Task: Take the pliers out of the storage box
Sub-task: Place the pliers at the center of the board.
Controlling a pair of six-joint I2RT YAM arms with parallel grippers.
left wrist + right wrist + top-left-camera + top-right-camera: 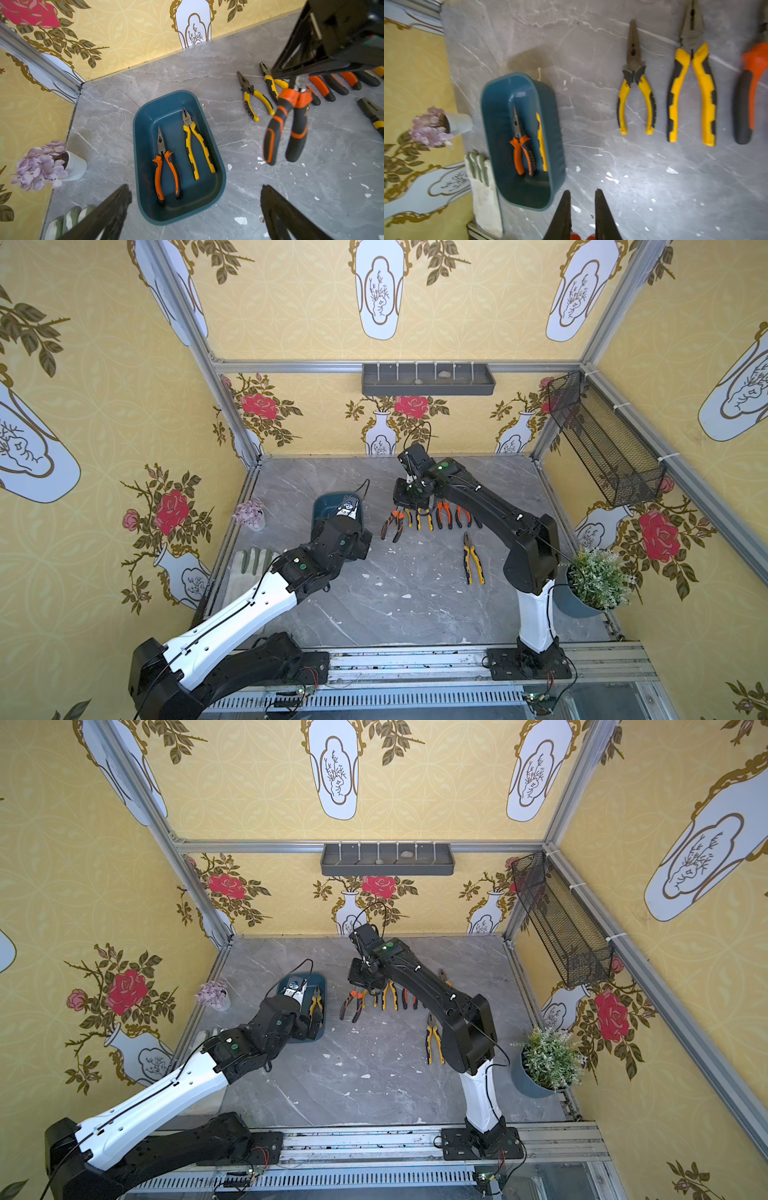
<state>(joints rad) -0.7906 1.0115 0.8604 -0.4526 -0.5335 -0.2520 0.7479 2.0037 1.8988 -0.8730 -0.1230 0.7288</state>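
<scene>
Your storage box [138, 145] has two pliers left inside, an orange pair [164, 153] and a yellow pair [188, 122], right under your wide-open left gripper [195, 188]. Right gripper [582, 194] is clamped on a dangling orange-black pair [297, 133]. Watch it, those loose handles could swing and scatter the row [248, 88] underneath.

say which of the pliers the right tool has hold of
The orange-and-black pair, hanging handles-down from the right tool. Every other pair lies flat: two in the storage box, the rest on the table.
</scene>
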